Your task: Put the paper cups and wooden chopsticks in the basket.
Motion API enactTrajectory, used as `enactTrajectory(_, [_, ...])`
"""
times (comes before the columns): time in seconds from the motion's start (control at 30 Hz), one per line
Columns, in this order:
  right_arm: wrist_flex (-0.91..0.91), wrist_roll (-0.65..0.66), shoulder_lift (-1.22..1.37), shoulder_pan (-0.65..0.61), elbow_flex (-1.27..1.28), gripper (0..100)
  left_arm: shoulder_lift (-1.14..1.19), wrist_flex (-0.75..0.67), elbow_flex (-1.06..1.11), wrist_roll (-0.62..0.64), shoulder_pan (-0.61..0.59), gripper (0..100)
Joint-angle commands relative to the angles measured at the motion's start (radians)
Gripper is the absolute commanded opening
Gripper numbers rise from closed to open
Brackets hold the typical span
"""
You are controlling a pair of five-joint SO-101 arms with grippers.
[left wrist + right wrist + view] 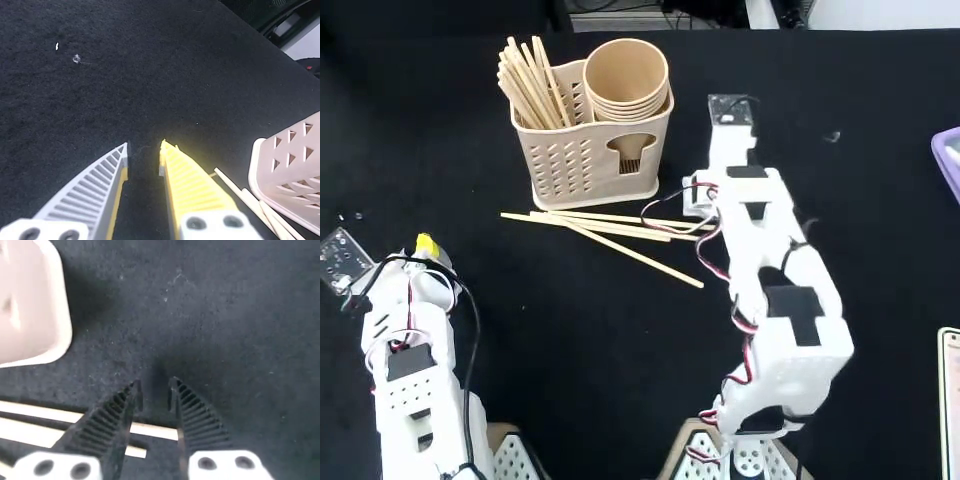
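Several loose chopsticks (620,228): lying fanned and partly crossed on the black table (570,350), just in front of the basket (590,160), not yet put away.

One stack of paper cups (627,75): already seated in one compartment of the basket.

One bundle of standing chopsticks (530,85): in the basket's other compartment, leaning outward past the rim.

My right claw (154,387): low over the loose chopsticks, by the basket's front corner on the cup side. The jaws are parted by a narrow gap and grasp nothing; one stick crosses beneath them.

My left claw (144,147): well apart from the basket, towards its bundle side. The jaws are slightly parted and empty over bare cloth.

Hazards, as I judge them:
- The gap in my right claw is slim. If I drop with it off-centre, a fingertip could land on the stick and roll it away.
- The sticks overlap. A pinch may lift two, and the looser one could slip out above the basket.
- The hold would be near one end. The long free end may sag and swing, then strike the basket's rim or the leaning bundle.
- The wires (665,212) on my right arm hang just over the sticks in front of the basket. They could drag the sticks as I lift.
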Motion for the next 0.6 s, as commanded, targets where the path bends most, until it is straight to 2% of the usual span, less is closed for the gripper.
enactTrajectory(0.0, [0.009,-0.011,0.013,-0.017,-0.058,9.2,-0.014,-0.028,-0.012,0.000,-0.001,12])
enactTrajectory(0.37, [0.256,0.005,0.012,-0.109,-0.053,9.0,-0.014,-0.028,-0.012,0.000,-0.001,12])
enactTrajectory(0.57, [0.272,0.041,-0.007,-0.157,0.004,8.9,-0.014,-0.028,-0.012,0.000,-0.002,12])
